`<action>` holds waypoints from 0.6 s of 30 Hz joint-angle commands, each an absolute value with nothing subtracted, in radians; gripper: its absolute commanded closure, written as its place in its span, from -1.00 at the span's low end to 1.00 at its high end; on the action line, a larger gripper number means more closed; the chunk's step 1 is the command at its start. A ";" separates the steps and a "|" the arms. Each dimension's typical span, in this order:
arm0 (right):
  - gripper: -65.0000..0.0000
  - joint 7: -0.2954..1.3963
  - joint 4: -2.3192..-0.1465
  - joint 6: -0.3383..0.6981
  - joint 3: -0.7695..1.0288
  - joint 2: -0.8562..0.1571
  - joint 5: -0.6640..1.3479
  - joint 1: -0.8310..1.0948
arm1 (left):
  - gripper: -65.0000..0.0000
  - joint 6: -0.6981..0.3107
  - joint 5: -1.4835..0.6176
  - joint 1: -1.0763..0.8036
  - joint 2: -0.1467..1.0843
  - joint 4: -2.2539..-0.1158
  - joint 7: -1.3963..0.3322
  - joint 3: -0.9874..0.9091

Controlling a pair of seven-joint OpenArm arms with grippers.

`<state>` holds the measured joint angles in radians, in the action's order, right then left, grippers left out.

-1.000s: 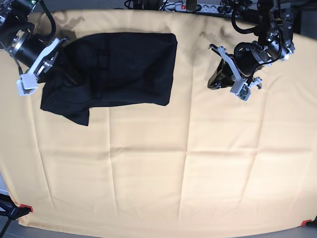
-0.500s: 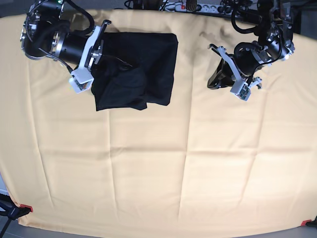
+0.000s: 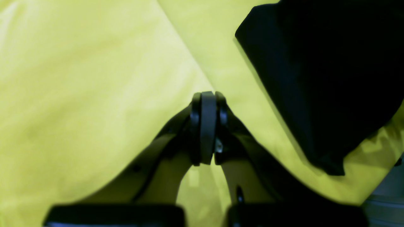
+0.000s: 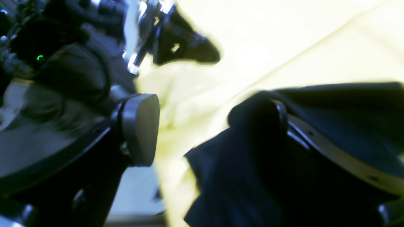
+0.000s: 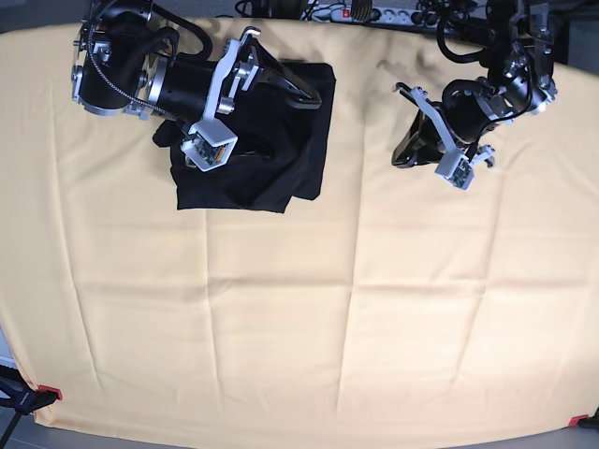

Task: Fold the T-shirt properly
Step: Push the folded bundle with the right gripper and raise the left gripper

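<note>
The big black cotton T-shirt (image 5: pixel 281 140) lies on the pale yellow tablecloth (image 5: pixel 328 309), up at the far side and toward the left as I look from the base view. It is bunched into a thick, uneven block, with a straight edge on its right side and a lumpy edge at the bottom.

The right gripper (image 5: pixel 220 117), black and silver, reaches across the top of the shirt. In its own wrist view its two fingers stand wide apart. One grey pad (image 4: pixel 140 129) is bare and out in the open. The other finger has black cloth (image 4: pixel 252 164) draped over it, so the shirt hangs on it but is not pinched.

The left gripper (image 5: pixel 454 164) hangs over bare cloth, well apart from the shirt. In its wrist view (image 3: pixel 206 132) the two dark fingers press flat against each other with nothing between them. A corner of the black shirt (image 3: pixel 322 78) shows at the top right of that view.

A power strip (image 5: pixel 351 13) lies beyond the far edge of the table.
</note>
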<state>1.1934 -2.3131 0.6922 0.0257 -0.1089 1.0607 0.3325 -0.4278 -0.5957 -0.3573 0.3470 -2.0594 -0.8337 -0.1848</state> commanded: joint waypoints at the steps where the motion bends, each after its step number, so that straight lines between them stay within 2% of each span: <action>1: -0.43 1.171 -2.356 0.698 0.045 -0.112 1.068 0.332 | 1.00 -0.433 -0.615 -0.352 0.355 -2.079 -0.810 -0.190; 12: -0.43 1.202 -2.356 0.698 0.318 -0.116 1.075 0.431 | 1.00 -0.433 -0.619 -0.352 0.374 -2.079 -0.810 -0.190; 18: -0.43 1.359 -2.356 0.698 0.375 -0.117 1.280 0.531 | 1.00 -0.433 -0.619 -0.352 0.388 -2.079 -0.809 -0.191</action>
<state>1.3804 -2.3409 0.6930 0.3729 -0.1108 1.2545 0.5270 -0.4282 -0.6056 -0.3553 0.3752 -2.0594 -0.8333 -0.1848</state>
